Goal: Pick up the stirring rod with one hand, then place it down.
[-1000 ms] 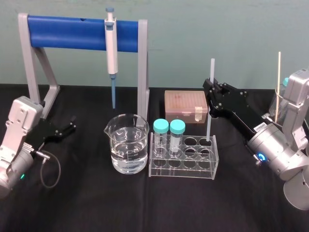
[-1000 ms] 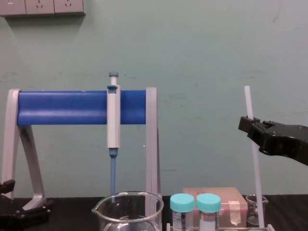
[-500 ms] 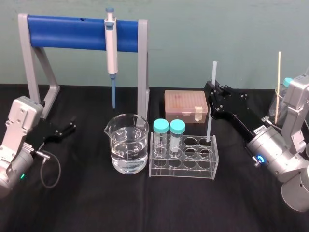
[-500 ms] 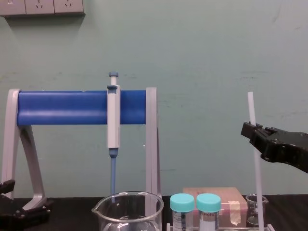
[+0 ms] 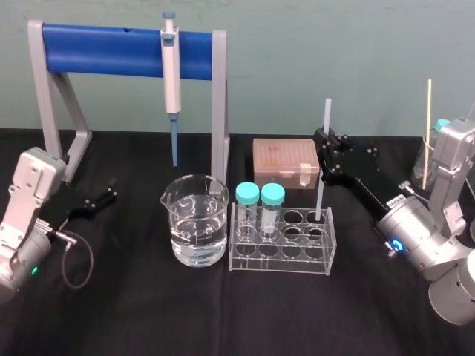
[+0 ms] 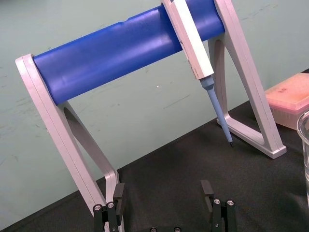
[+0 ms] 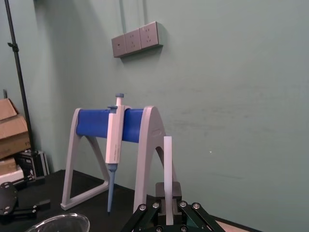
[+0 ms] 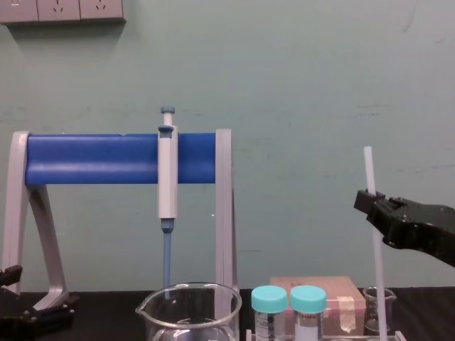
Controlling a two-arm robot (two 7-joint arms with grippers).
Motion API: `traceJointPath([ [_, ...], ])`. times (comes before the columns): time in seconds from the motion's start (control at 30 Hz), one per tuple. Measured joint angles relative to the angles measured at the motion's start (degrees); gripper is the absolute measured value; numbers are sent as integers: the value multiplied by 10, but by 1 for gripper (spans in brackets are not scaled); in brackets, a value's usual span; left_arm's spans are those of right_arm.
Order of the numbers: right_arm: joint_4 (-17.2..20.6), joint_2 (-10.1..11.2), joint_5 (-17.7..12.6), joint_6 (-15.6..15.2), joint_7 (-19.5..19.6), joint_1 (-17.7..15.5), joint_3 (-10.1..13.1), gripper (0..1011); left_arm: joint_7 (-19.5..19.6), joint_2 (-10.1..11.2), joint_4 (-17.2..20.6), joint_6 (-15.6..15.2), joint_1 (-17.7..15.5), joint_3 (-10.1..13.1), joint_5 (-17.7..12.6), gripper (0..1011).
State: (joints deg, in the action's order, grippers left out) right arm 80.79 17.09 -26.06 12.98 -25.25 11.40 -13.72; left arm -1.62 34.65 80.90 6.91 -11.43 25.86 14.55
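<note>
Nearest, directly below the right hand, the clear tube rack stood on the table. The stirring rod was clamped in that hand, whose fingers were drawn narrow upon it. The rod's long axis ran near upright with a slight lean. A short length stood above the hand and the longer part hung beneath. The lower end reached into the rack's rear corner well (whether it touched bottom could not be told). The rod thus lay within the hand, not apart from it. In my judgement the placing step was under way, calling for a straight descent along the rod's axis before the fingers part. The left hand sat well away across the rack, fingers spread wide and empty. Farther back, level with the right hand, sat a pink box.
</note>
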Motion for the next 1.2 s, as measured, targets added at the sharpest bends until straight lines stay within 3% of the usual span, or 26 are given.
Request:
traceJointPath([
  [1.2, -52, -9, 15, 10, -9, 13, -11, 68, 0, 0, 0, 0, 0, 0, 0, 1000],
])
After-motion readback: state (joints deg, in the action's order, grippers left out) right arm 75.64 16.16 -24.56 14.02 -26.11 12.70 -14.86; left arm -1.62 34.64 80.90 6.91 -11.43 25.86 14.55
